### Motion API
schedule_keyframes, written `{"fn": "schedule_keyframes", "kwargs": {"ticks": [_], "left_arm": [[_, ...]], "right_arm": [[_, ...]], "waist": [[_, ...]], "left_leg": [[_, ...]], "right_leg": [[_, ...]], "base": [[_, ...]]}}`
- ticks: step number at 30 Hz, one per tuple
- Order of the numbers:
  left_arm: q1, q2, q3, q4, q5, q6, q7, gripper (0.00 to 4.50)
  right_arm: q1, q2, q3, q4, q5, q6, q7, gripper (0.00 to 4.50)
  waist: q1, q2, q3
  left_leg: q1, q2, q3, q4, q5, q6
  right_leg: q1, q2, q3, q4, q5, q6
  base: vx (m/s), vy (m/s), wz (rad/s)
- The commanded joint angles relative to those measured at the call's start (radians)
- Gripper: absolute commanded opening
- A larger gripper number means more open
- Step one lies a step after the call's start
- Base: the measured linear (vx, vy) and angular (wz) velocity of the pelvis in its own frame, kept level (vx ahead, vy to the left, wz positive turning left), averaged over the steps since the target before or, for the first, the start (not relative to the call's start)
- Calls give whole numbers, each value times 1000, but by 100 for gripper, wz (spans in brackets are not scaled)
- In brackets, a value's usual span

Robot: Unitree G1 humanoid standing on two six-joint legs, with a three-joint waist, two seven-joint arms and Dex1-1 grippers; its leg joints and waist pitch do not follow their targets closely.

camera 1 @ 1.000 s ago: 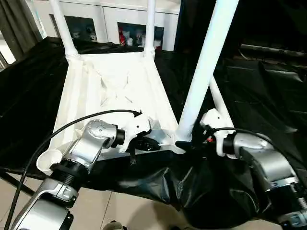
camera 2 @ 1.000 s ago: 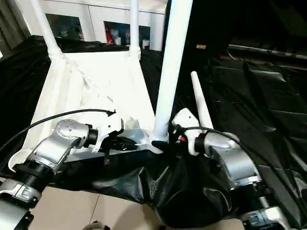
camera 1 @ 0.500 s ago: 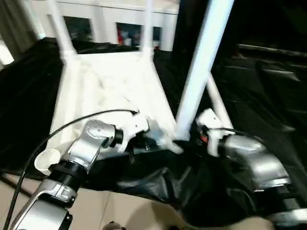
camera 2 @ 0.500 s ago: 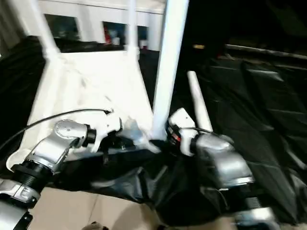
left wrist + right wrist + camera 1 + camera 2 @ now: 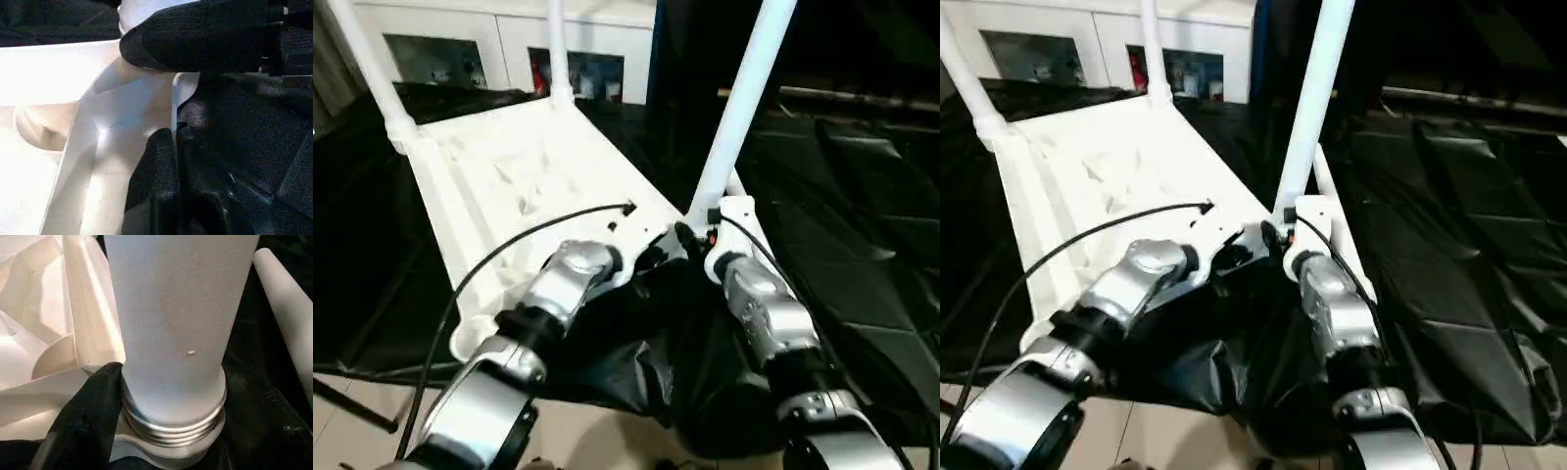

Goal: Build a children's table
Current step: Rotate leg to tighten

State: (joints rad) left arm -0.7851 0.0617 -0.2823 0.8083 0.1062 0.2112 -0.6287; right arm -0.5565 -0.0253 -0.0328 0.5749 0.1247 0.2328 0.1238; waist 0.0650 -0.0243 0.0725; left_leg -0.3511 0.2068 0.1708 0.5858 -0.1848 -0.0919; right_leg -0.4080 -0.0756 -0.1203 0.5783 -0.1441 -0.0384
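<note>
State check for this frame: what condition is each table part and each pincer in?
Table top: upside down on the black cloth.
Far legs: upright, fitted.
Near right leg: upright, threads showing at its base.
Fourth leg: loose, lying on the cloth.
Left pincer: shut on the table top's rim.
Right pincer: at the near right leg's base.

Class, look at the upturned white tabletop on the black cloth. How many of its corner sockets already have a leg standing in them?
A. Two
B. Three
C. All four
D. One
B. Three legs stand in sockets: two at the far corners and one at the near corner by the right gripper; the empty socket is the remaining near corner, and the loose fourth leg lies on the cloth.
</note>
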Motion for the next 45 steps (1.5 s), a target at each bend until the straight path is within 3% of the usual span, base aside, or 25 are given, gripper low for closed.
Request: {"fn": "schedule_keyframes", "kwargs": {"ticks": [1,5,9,14,17,18,23,24,30,31,36,45], "left_arm": [[-23,-11,4,6,1,-33,8,0],[-12,12,-1,-3,-11,-62,-57,0],[18,66,-5,-45,-27,-85,-156,0],[41,111,-7,-83,-43,-103,-231,0],[87,173,-20,-173,-82,-128,-397,0],[106,196,-25,-213,-102,-134,-462,0],[148,243,-36,-309,-132,-124,-548,0],[153,248,-36,-317,-132,-121,-550,0],[179,271,-36,-367,-142,-100,-583,0],[182,274,-37,-370,-143,-99,-586,0],[189,284,-35,-389,-141,-86,-592,0],[198,288,-34,-404,-143,-73,-587,0]], "right_arm": [[-7,10,42,10,-3,-2,55,343],[0,-31,50,-13,-6,-18,106,379],[46,-160,115,-100,-59,-20,242,397],[93,-238,141,-206,-21,26,413,410],[142,-344,214,-305,25,49,629,410],[156,-375,237,-333,37,58,692,410],[160,-391,248,-344,40,64,750,410],[160,-389,246,-345,39,64,754,410],[159,-396,253,-359,61,78,785,410],[160,-398,257,-359,63,79,793,386],[163,-400,257,-357,53,78,818,354],[165,-396,259,-354,52,79,821,280]], "waist": [[7,8,-83],[9,6,-86],[14,2,-85],[26,1,-84],[30,1,-83],[33,3,-84],[31,6,-82],[36,9,-83],[47,5,-84],[47,4,-85],[47,3,-86],[47,3,-85]], "left_leg": [[-1,18,-3,-61,-152,59],[-3,17,-3,-61,-153,63],[-3,19,-1,-59,-142,72],[-4,21,-2,-59,-146,87],[-1,22,-2,-60,-159,87],[0,29,-4,-61,-159,88],[1,30,-3,-63,-176,72],[9,32,-1,-62,-180,67],[2,29,-3,-62,-157,58],[2,30,-3,-62,-151,59],[0,29,-2,-61,-136,63],[0,28,-2,-60,-135,62]], "right_leg": [[70,-73,58,-65,-261,-154],[74,-75,56,-68,-286,-144],[73,-72,58,-64,-265,-151],[75,-75,58,-66,-299,-132],[73,-75,56,-71,-330,-129],[72,-79,60,-66,-318,-129],[64,-76,59,-64,-306,-159],[60,-77,61,-65,-302,-163],[66,-78,61,-60,-306,-143],[67,-79,61,-58,-296,-146],[67,-76,62,-53,-256,-157],[67,-76,61,-55,-275,-147]], "base": [[0,0,0],[0,0,0],[0,0,0],[0,0,0],[0,0,0],[0,0,0],[0,0,0],[0,0,0],[0,0,0],[0,0,0],[0,0,0],[0,0,0]]}}
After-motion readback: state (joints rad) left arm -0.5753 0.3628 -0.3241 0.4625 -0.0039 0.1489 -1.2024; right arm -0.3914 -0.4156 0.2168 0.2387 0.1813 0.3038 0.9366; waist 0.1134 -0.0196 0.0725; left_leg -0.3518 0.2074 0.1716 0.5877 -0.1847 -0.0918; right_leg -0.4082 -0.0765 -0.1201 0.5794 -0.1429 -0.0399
